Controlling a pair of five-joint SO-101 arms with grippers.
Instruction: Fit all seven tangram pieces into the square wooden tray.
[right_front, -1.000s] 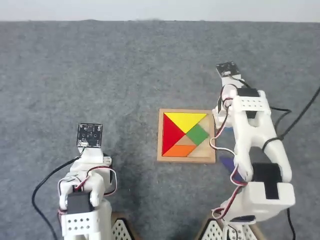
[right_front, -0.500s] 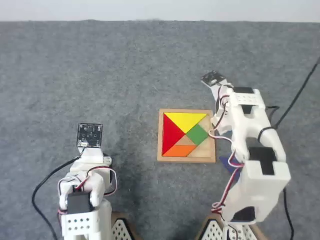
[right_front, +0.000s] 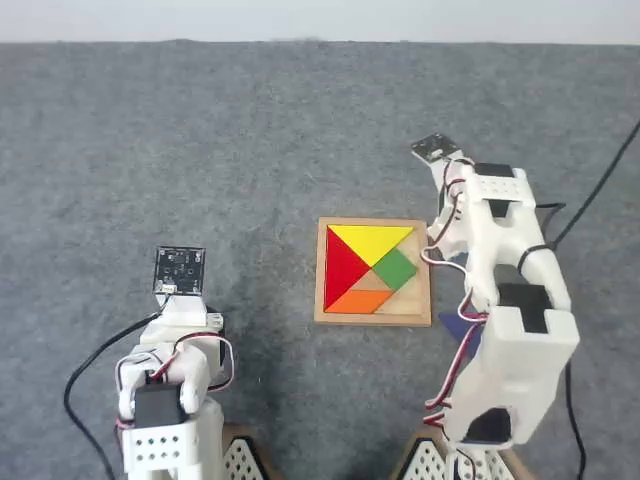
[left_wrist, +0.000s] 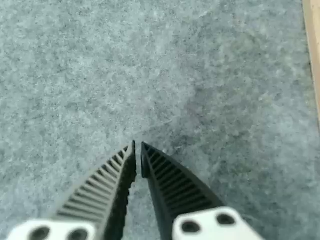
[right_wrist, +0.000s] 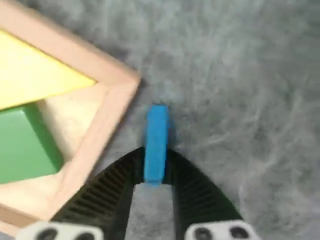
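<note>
four pieces sit in the tray (right_front: 372, 321): yellow piece (right_front: 370, 243), red piece (right_front: 342, 270), green piece (right_front: 396, 268), orange piece (right_front: 358, 300); we judge three are left. the right pincer (right_wrist: 154, 165) grips the blue piece (right_wrist: 157, 130) just outside the tray corner, with the raised rim to clear. a dark blue piece (right_front: 456, 326) lies on the desk (right_front: 200, 130) beside the tray. the left pincer (left_wrist: 138, 147), closed and empty, hangs well apart.

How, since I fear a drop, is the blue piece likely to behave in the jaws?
The blue piece looks like a rigid slab, so it probably won't flex. It sits edge-on between the jaws of the right gripper, gripped near one end, so it may pivot. Its faces look smooth, so it could slip.
</note>
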